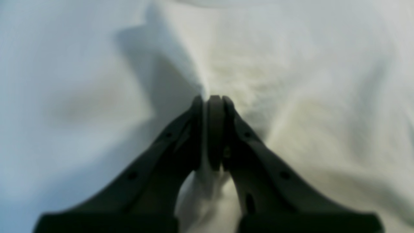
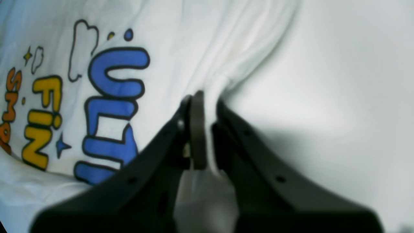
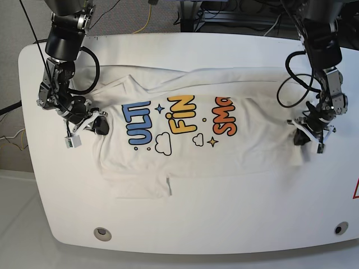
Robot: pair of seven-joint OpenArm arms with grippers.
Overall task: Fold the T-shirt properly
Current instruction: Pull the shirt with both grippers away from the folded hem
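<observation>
The white T-shirt lies sideways on the white table, its top edge folded over, with the blue, yellow and orange print facing up. At the shirt's left edge in the base view, my right gripper is shut on a bunched fold of cloth. The right wrist view shows that gripper pinching the T-shirt beside the blue letters. My left gripper sits at the shirt's right edge. Up close, the left gripper is shut with a ridge of the T-shirt between its pads.
A loose sleeve flap sticks out at the shirt's near edge. Two round holes mark the table's front corners. Cables and floor lie beyond the far edge. Both black arms reach in from the back corners.
</observation>
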